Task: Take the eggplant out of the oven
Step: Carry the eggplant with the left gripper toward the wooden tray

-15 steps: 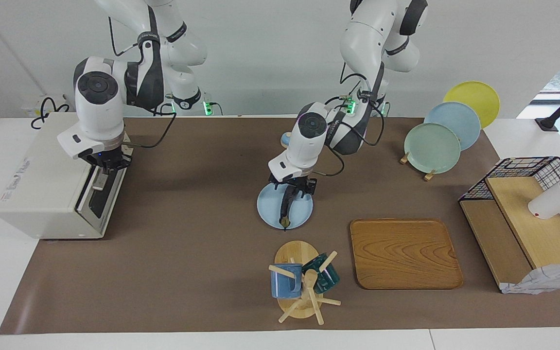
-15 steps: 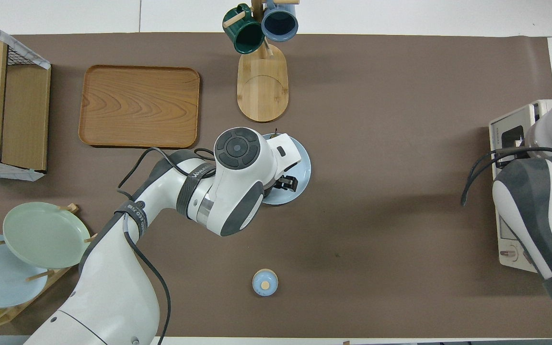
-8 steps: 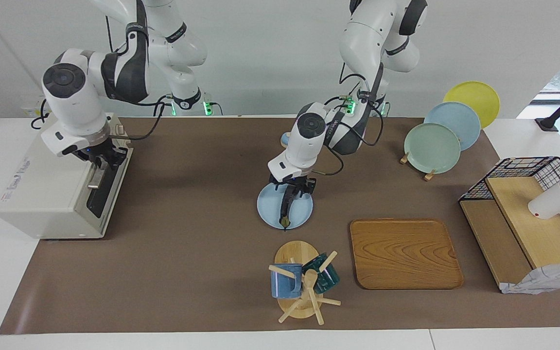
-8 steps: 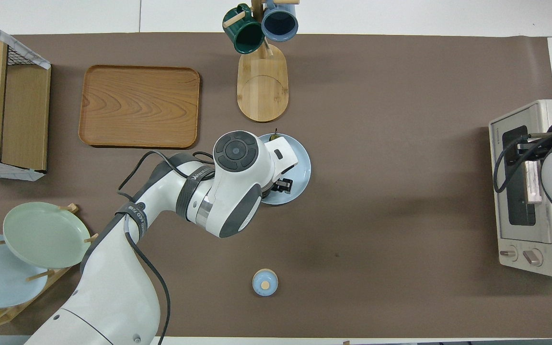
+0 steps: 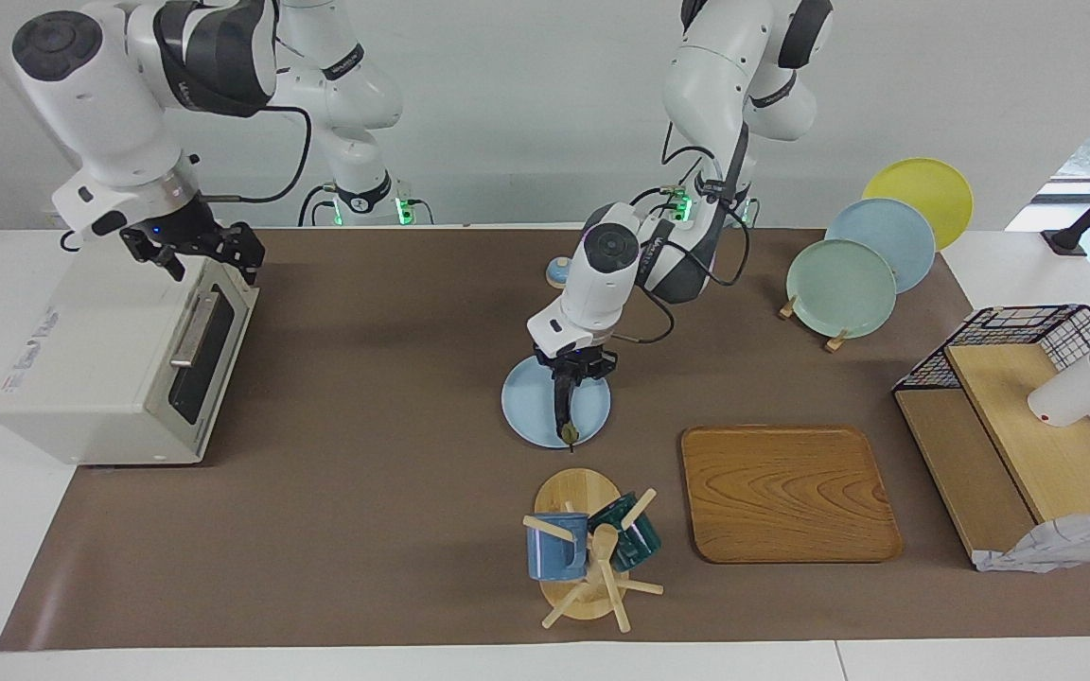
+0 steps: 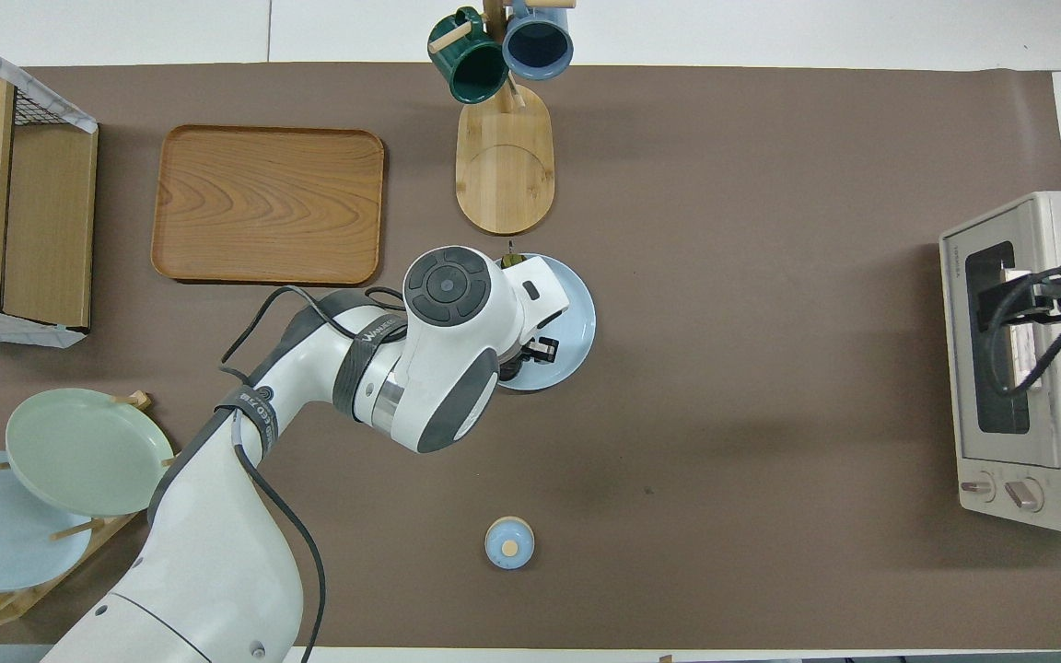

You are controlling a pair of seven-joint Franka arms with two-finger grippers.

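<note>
On the pale blue plate [image 5: 528, 409] mid-table lies the eggplant [image 5: 565, 407], stem end pointing away from the robots. The left gripper [image 5: 571, 368] is closed on its nearer end. The oven [image 5: 91, 355] sits at the right arm's end of the table, door shut. The right gripper [image 5: 195, 248] hangs above the oven's top front edge, jaws spread wide, holding nothing.

Judgement: eggplant is out of the oven; the step is picking it up. Best to lift straight up so it does not roll off.

Facing view shows the grip and the eggplant's length. In the overhead view the left arm's wrist hides nearly all of it.
</note>
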